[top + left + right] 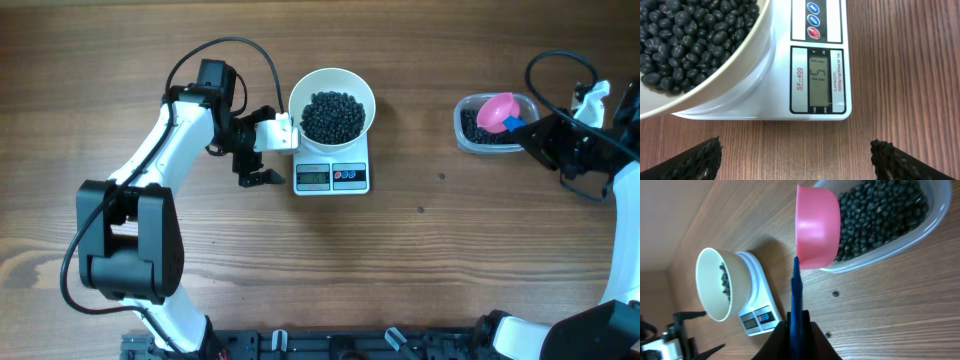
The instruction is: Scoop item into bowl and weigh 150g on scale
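The black beans [333, 116] lie in a loose dark heap inside the white bowl [368, 92], filling its bottom and climbing partway up the wall. The bowl sits on the scale [355, 160], covering the rear of the platform and overhanging it at 9 and 3 o'clock. At 6 o'clock from the bowl, the scale's front strip shows the grey display [819, 75] beside the round buttons [813, 20]. The digits lie sideways in the left wrist view and seem to read 151.

At 9 o'clock from the scale, just beside it, hangs the left gripper [268, 147], aimed at the display. Its fingers [695, 157] are spread wide, holding nothing, with bare wooden table [420, 260] between them.

Well apart at 3 o'clock from the bowl stands a clear tub [466, 138] holding more of the same beans. A pink scoop [497, 110] hangs over the tub, its mouth turned away from the beans in the right wrist view. From the scoop a blue handle [796, 292] runs back into the right gripper [797, 330], whose fingers are pressed together on it, pinching the handle
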Controlling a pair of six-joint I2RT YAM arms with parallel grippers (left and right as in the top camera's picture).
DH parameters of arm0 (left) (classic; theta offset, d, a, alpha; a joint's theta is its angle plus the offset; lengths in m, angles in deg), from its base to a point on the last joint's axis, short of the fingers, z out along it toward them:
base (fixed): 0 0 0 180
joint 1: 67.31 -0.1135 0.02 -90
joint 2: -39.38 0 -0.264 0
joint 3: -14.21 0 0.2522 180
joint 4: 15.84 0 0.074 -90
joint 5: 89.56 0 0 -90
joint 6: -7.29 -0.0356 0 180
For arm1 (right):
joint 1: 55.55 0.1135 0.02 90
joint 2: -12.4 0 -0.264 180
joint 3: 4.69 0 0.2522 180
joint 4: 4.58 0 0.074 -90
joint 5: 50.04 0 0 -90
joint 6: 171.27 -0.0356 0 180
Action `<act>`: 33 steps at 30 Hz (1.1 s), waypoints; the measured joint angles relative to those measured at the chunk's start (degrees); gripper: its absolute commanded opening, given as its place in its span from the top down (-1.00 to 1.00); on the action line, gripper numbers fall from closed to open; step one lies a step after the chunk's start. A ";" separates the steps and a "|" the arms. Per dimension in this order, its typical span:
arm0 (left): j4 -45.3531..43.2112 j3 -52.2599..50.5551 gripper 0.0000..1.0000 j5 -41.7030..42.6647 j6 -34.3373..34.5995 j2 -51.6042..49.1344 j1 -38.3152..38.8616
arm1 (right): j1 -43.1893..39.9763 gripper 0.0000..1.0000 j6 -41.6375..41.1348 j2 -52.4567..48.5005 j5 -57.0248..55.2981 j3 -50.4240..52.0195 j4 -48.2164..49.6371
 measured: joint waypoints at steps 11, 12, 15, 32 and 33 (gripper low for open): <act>0.00 0.00 -1.00 0.00 0.00 0.00 0.00 | 0.00 0.91 -6.29 -0.17 -4.87 0.00 5.46; 0.00 0.00 -1.00 0.00 0.00 0.00 0.00 | 0.00 0.91 -6.32 -0.33 -4.92 0.00 5.44; 0.02 0.00 -1.00 -0.02 0.00 0.00 0.00 | 0.00 0.91 -5.57 -0.44 -5.33 0.04 5.46; 0.02 0.00 -1.00 0.00 0.00 0.00 0.00 | -1.38 -0.99 1.40 -10.73 -7.28 1.22 9.35; 0.00 0.00 -1.00 0.00 0.00 0.00 0.00 | -2.21 -1.00 1.55 -10.75 -8.00 0.04 9.40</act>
